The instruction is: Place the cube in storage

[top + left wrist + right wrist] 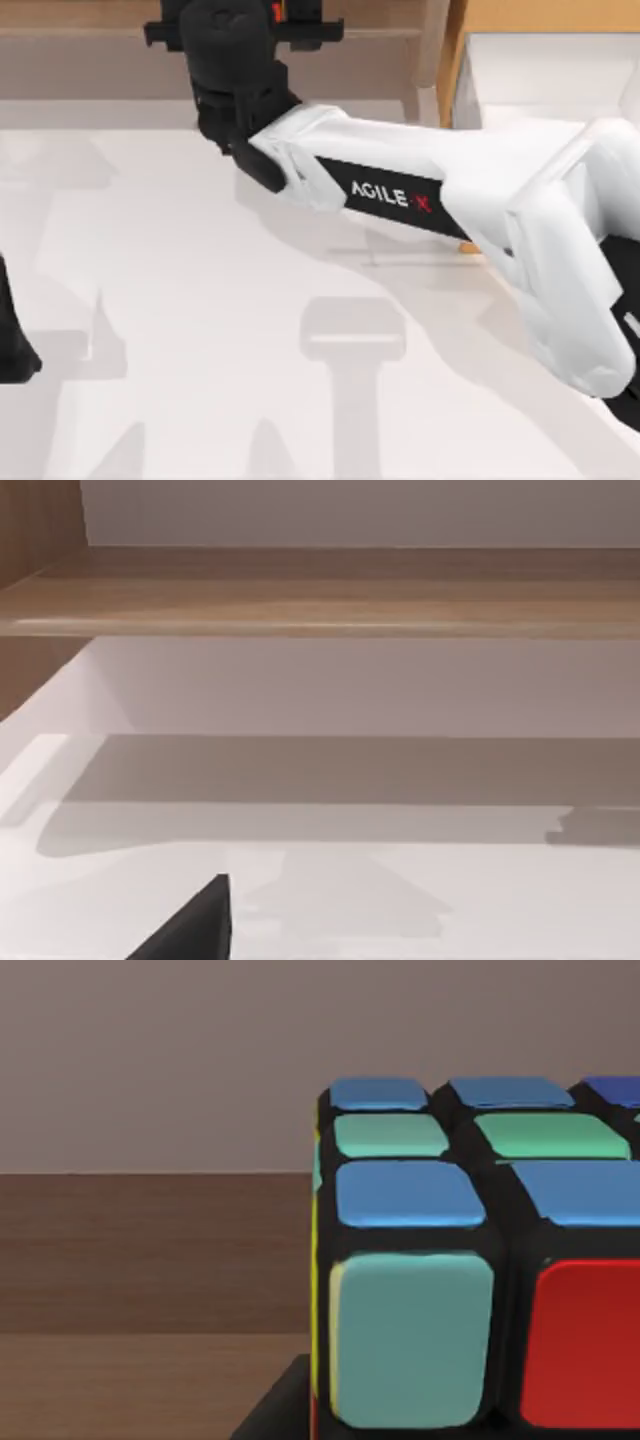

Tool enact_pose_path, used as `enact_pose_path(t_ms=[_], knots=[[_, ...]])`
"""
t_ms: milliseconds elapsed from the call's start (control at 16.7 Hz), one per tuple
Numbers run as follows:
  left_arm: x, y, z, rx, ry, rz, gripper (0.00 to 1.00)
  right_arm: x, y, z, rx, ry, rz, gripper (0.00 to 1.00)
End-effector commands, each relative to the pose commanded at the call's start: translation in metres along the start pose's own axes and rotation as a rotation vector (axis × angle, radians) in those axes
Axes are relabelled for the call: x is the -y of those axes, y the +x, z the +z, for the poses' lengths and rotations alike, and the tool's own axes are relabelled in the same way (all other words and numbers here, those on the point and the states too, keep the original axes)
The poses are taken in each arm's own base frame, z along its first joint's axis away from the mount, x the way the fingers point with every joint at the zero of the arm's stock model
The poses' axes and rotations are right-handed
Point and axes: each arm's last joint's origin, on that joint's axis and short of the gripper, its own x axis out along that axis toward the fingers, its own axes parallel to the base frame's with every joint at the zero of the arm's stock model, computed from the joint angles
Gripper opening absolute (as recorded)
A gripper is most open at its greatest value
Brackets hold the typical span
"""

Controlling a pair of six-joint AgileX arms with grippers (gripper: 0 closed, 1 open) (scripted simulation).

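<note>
Close against the right wrist camera sits the cube [470,1260] — on the shelf [90,60], by the right hand [235,40]; its grip I cannot tell. Risk: nudging it off — loosely held.

Right gripper [236,45] at top view's far edge, over shelf [90,60]; fingers buried under black wrist, grip unreadable. Cube [470,1260] cut off by right wrist view's right and bottom edges; only a red sliver [277,10] peeks past gripper from above. Drawer [540,60] clipped by top view's top and right edges, front masked by right arm [420,190]. Left arm [12,340]: dark scrap at left edge. Left gripper: one black corner [195,925] at frame bottom, fingers out of sight.
</note>
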Motion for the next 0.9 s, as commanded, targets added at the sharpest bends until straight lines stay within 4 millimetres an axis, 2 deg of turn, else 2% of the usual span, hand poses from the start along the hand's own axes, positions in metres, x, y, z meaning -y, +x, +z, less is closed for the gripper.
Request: enact_pose_path(t_ms=[240,540,720,900], knots=[[0.000,0.000,0.000,0.000,0.000,0.000,1.00,0.002,0.000,0.009,-0.021,-0.014,0.021,0.00],[0.000,0.000,0.000,0.000,0.000,0.000,1.00,0.012,-0.006,0.045,-0.147,-0.092,0.119,0.00],[0.000,0.000,0.000,0.000,0.000,0.000,1.00,0.028,-0.013,0.072,-0.272,-0.155,0.189,0.00],[0.000,0.000,0.000,0.000,0.000,0.000,1.00,0.053,-0.022,0.097,-0.431,-0.216,0.249,0.00]])
